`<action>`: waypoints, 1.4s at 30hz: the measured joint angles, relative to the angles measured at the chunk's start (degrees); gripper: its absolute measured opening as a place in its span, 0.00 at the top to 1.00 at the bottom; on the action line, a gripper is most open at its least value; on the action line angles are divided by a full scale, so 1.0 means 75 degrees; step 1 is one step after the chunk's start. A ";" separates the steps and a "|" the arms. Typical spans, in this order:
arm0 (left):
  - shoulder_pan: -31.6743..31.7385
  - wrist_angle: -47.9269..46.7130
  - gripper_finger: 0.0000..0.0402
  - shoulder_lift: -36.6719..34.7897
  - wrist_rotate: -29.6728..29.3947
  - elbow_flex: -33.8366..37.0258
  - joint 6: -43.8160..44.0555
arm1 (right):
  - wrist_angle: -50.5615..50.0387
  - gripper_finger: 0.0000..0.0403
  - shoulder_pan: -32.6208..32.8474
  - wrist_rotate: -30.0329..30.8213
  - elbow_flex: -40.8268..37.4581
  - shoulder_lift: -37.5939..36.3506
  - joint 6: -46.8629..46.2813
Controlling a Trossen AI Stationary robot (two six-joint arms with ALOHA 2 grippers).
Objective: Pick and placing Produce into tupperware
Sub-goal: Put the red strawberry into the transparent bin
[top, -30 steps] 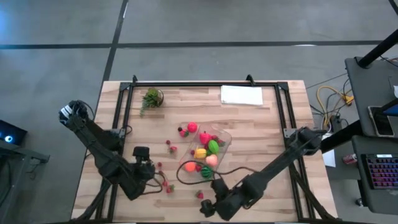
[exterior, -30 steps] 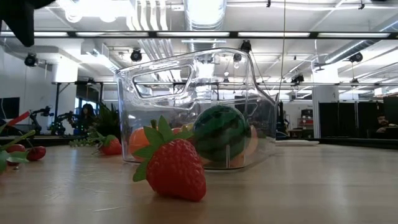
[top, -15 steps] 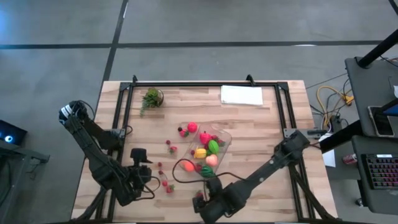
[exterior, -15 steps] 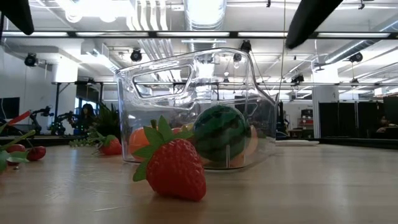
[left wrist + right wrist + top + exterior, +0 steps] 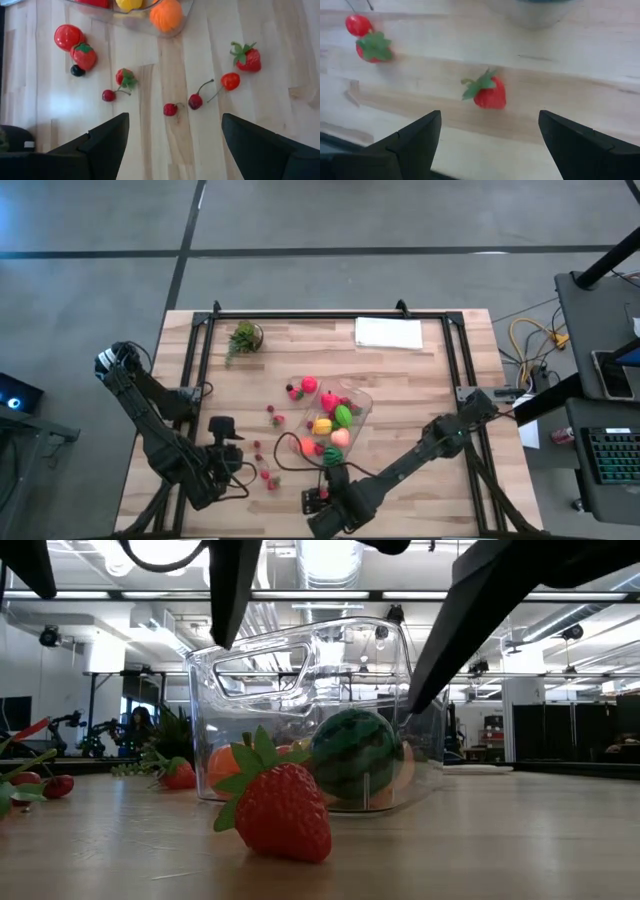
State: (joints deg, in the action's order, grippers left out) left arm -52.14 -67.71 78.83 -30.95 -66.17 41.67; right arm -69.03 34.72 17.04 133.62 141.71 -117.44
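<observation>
Produce sits partly inside the tupperware (image 5: pixel 333 423) at the table's (image 5: pixel 430 380) middle: a watermelon ball (image 5: pixel 352 753), an orange piece (image 5: pixel 166 14), and yellow, green and pink pieces. The tub's clear wall blurs what lies behind it in the low view. A strawberry (image 5: pixel 489 92) lies loose near the front edge, directly before the right gripper (image 5: pixel 487 150), whose fingers stand wide apart. In the high view that strawberry is mostly hidden by the right arm, which stretches low from the right edge. The left gripper (image 5: pixel 172 145), fingers spread, hovers near the front-left corner over cherries (image 5: pixel 195 101) and small strawberries (image 5: pixel 248 56).
</observation>
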 joint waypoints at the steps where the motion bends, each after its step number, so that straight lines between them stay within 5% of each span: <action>1: 0.0000 -0.0066 0.25 0.0000 -0.0003 0.0000 0.0000 | 0.0014 0.19 -0.0003 0.0057 0.0000 0.0000 -0.0005; 19: 0.0000 -0.0308 0.25 0.0000 -0.0014 0.0003 -0.0009 | 0.0052 0.19 -0.0384 -0.1039 -0.0003 0.0446 0.0606; 42: -0.0002 -0.0265 0.25 0.0000 -0.0147 0.0006 0.0000 | -0.2805 0.19 -0.0116 -0.1849 -0.0022 0.0403 -0.0172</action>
State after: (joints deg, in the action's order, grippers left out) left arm -52.16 -69.70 78.83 -32.05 -66.13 41.67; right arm -90.07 33.85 3.17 133.46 144.74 -118.74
